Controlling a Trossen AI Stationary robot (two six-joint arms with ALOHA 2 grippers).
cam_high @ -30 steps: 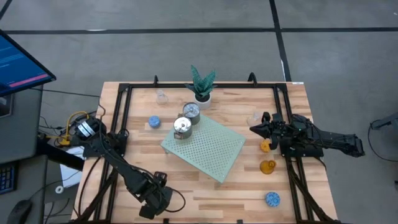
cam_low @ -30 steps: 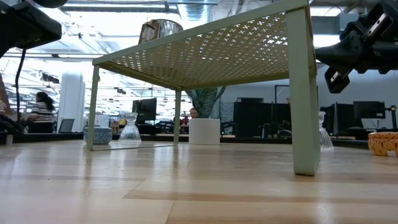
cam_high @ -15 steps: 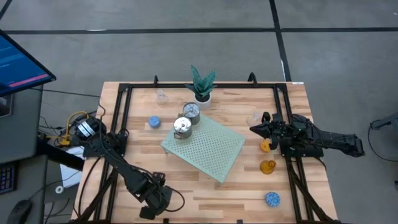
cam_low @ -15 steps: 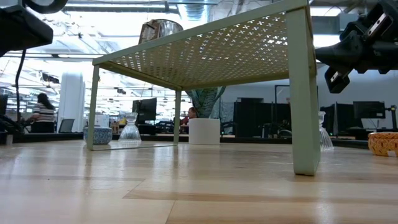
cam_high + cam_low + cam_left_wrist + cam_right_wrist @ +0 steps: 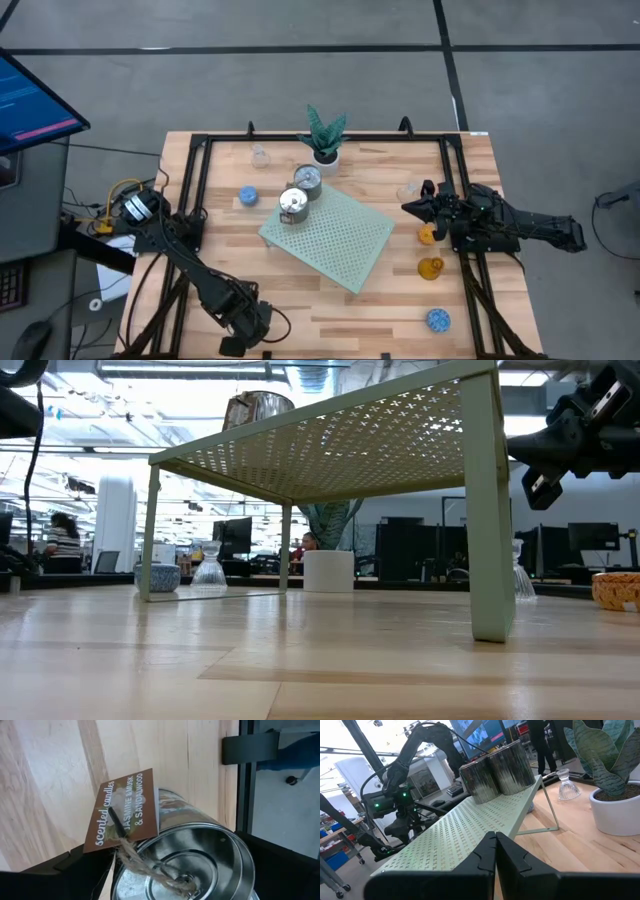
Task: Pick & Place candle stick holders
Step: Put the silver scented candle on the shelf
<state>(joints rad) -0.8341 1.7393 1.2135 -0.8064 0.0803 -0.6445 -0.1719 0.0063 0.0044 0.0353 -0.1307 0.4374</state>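
The silver tin (image 5: pixel 185 855) sits clamped in the left pincer (image 5: pixel 232 340), low over the near desk edge, well clear of the mat (image 5: pixel 330 237). It is smooth shiny metal, round, with a recessed lid; twine (image 5: pixel 145 866) ties on a brown card tag (image 5: pixel 125 810) printed "scented candles". Bare wood lies between it and the mat's near corner.

On the mat's far-left corner stand two more shiny tins (image 5: pixel 293 204) and (image 5: pixel 308 179), touching or nearly so. The mat is pale green perforated metal raised on thin legs, set askew, with open room beneath it in the low view.

Left of the mat a blue bumpy holder (image 5: pixel 247 196) rests on the desk (image 5: pixel 300 300), and a clear glass one (image 5: pixel 260 155) stands beyond it near the far rail. Just past the mat's far corner is the plant (image 5: pixel 325 135) in a white pot.

Right of the mat, the right pincer (image 5: pixel 408 208) hovers with its fingers pressed together, empty, beside a clear glass holder (image 5: pixel 407 190). An orange holder (image 5: pixel 427 235) lies just under that arm, an amber one (image 5: pixel 431 267) nearer, and a second blue holder (image 5: pixel 438 319) by the near-right corner.
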